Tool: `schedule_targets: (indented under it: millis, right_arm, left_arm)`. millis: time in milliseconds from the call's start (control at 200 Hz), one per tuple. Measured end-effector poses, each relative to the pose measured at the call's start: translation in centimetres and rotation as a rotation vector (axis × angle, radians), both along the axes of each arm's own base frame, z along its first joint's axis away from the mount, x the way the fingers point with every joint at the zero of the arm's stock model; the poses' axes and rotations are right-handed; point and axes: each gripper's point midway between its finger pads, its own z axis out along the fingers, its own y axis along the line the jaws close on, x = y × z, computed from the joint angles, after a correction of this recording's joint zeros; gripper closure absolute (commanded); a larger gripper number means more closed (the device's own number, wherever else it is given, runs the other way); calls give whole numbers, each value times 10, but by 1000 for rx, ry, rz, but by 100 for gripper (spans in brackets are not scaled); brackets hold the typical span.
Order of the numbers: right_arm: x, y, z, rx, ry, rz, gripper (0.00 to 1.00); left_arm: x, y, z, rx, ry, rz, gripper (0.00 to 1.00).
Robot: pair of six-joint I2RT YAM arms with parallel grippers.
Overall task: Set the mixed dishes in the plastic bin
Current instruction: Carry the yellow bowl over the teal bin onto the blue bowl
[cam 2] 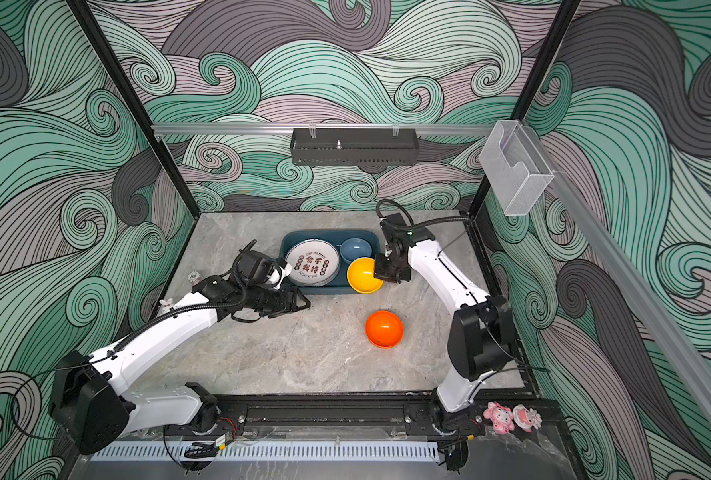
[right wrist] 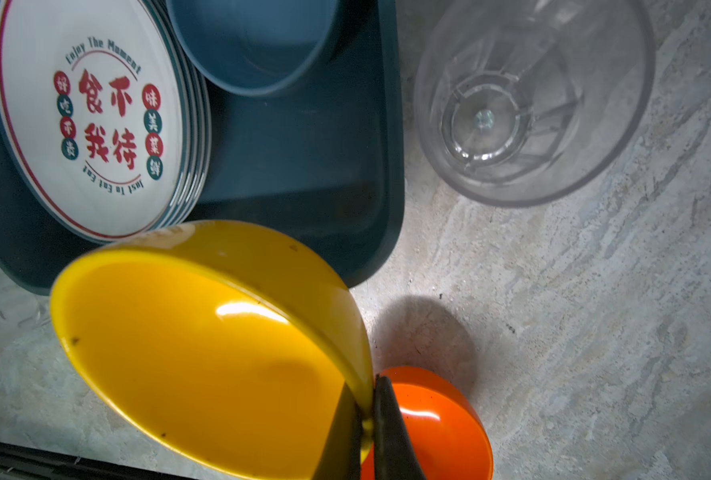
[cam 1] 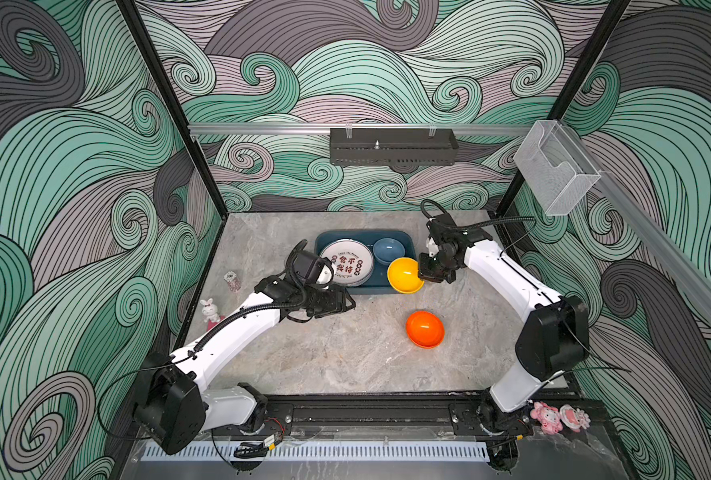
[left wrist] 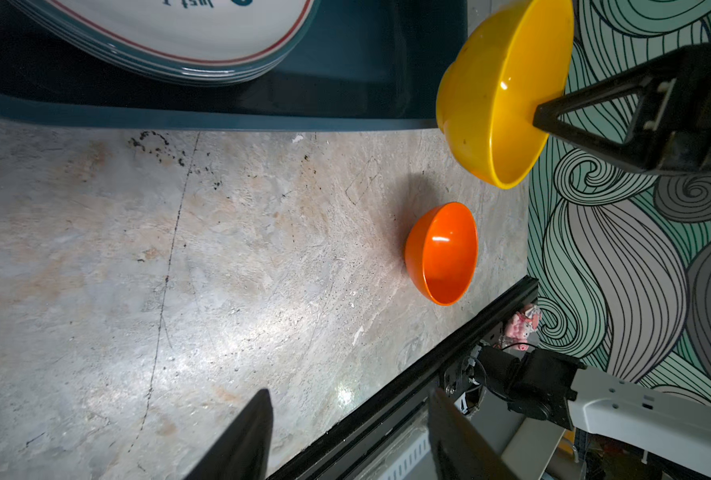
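Plastic bin (cam 1: 362, 235) sits at the back middle of the worktop (cam 1: 324, 361) in both top views. A stack of plates (cam 1: 347, 262) fills its left side and a blue bowl (cam 1: 388, 249) sits at its back right. Yellow bowl (cam 1: 405, 275) is tilted over the bin's near right corner, its rim pinched by the right claw (cam 1: 422, 271). Orange bowl (cam 1: 425, 328) stands upright on the worktop, outside the bin and nearer the front. Left claw (cam 1: 350, 304) hovers just in front of the bin's near left edge, spread, nothing in it. Rabbit figurine (cam 1: 209, 311) stands at the worktop's left edge. Left wrist view: both left fingers (left wrist: 241, 440) are wide apart with bare worktop between them; the yellow bowl (left wrist: 495, 95) is lifted on edge near the bin corner, and the orange bowl (left wrist: 445, 253) is apart from it on the worktop. Right wrist view: the right claw (right wrist: 370, 428) is pressed onto the yellow bowl's rim, one finger inside and one outside. The plates (right wrist: 88, 120) and blue bowl (right wrist: 254, 41) lie in the bin (right wrist: 304, 166). A clear tumbler (right wrist: 532, 104) stands on the worktop just outside the bin wall. Can't tell if the yellow bowl touches the bin.
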Motion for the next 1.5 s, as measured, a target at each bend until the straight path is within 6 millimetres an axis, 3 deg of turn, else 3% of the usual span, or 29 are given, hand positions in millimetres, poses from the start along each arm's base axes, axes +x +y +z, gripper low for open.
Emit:
schedule_targets:
  millis: [450,796,1166,1501]
  right_arm:
    - [71,13,3,26,-44,-57,100]
    - [120,24,-13,33,-40,-87,100]
    - [147,25,-27,33,-31,-107,100]
    - [152,25,-43,38,3,-112,100]
  left_arm:
    - [-5,13,0,4,8,27,38]
    - [-10,18,-2,4,23,46,38]
    - [-12,23,-6,7,36,66,38]
    - [-15,25,-12,13,60,78,38]
